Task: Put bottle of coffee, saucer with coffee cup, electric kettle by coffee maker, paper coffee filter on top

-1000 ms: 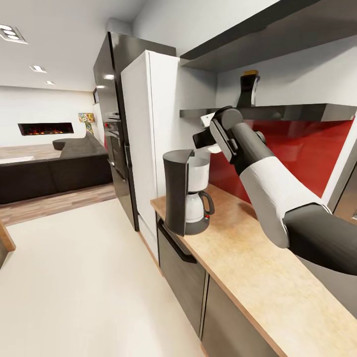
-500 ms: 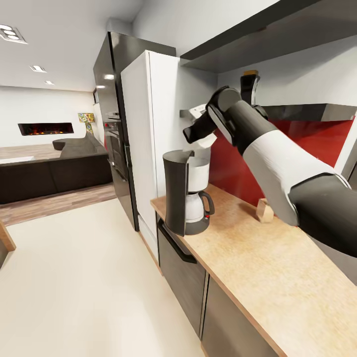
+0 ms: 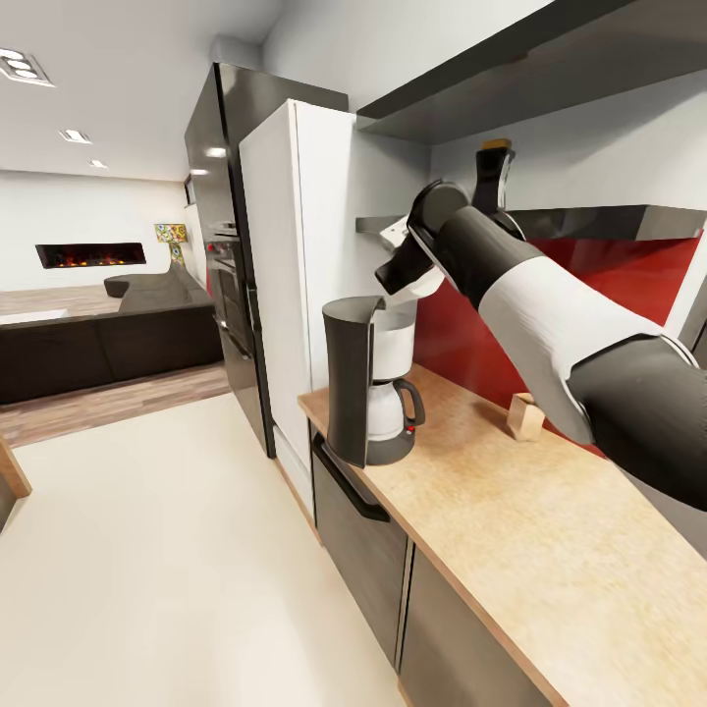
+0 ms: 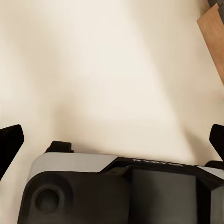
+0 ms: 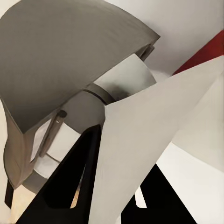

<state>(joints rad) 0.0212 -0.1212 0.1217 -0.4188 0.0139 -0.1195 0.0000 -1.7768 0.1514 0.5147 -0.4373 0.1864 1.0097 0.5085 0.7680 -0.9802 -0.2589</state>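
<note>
The white paper coffee filter (image 5: 154,140) hangs just above the dark grey coffee maker (image 3: 368,378) on the countertop (image 3: 511,530).

You've got a matt light wood-grain countertop (image 3: 550,570) over smooth dark grey cabinets (image 3: 365,550). Coffee maker (image 3: 352,378): matt dark grey plastic look, white carafe. Filter (image 5: 144,154) reads as plain matt white paper. Shelf (image 3: 599,221) is glossy black; backsplash (image 3: 599,295) glossy red.

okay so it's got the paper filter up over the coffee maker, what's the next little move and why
Probably lower the right end effector straight down. It holds the paper coffee filter just above the coffee maker, apart from its white basket, so a short descent should seat it before release.
</note>
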